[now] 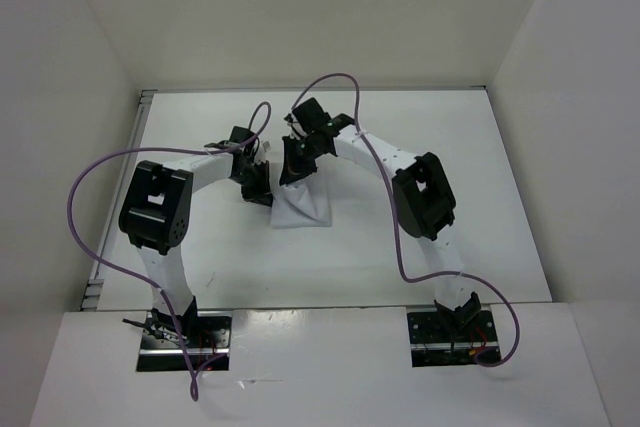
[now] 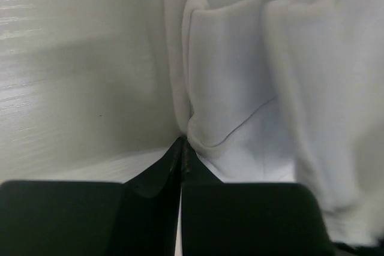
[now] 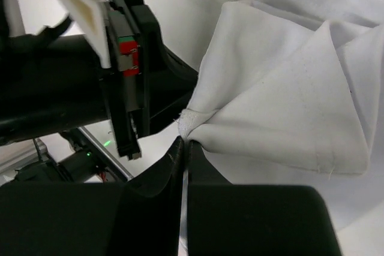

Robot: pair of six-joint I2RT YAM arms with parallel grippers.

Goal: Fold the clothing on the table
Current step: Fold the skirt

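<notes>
White clothing (image 1: pixel 300 209) bunched on the counter (image 1: pixel 450 147); we see left fingers (image 2: pixel 153 184) and right fingers (image 3: pixel 153 187) each clamped on its edge.

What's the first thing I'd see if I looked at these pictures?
The left tool and right tool meet in the middle of the table, both pinched shut on the clothing, a crumpled white bundle between them. Purple cables loop off each arm, the brightest colour here.
</notes>
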